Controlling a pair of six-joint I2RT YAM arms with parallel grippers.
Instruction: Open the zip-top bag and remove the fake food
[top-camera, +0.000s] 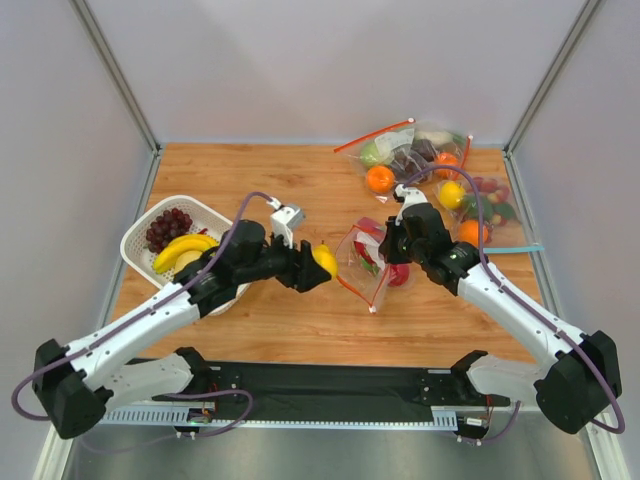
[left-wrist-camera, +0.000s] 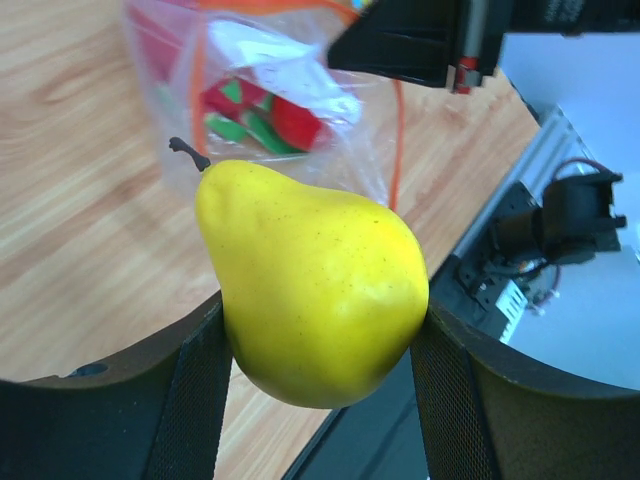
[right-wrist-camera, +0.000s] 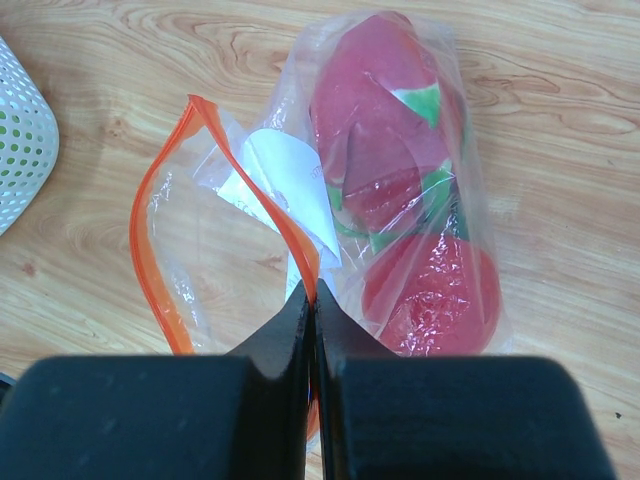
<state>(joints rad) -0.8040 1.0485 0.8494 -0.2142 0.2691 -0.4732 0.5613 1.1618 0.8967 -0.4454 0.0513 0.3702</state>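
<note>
The zip-top bag (top-camera: 362, 262) lies open at mid-table, its red-orange zip strip (right-wrist-camera: 158, 230) spread wide and its white label (right-wrist-camera: 290, 185) showing. A pink fruit with green tips (right-wrist-camera: 385, 150) and a round red fruit (right-wrist-camera: 435, 290) are still inside it. My right gripper (right-wrist-camera: 313, 296) is shut on one side of the zip strip, and it also shows in the top view (top-camera: 388, 246). My left gripper (left-wrist-camera: 320, 395) is shut on a yellow pear-shaped fruit (left-wrist-camera: 310, 270) with a dark stem. It holds the fruit above the table just left of the bag's mouth (top-camera: 325, 260).
A white basket (top-camera: 140, 232) at the left holds dark grapes (top-camera: 168, 228) and bananas (top-camera: 182, 248); its edge shows in the right wrist view (right-wrist-camera: 20, 140). Two other filled bags lie at the back right, one with a red strip (top-camera: 410, 152) and one with a teal strip (top-camera: 485, 210).
</note>
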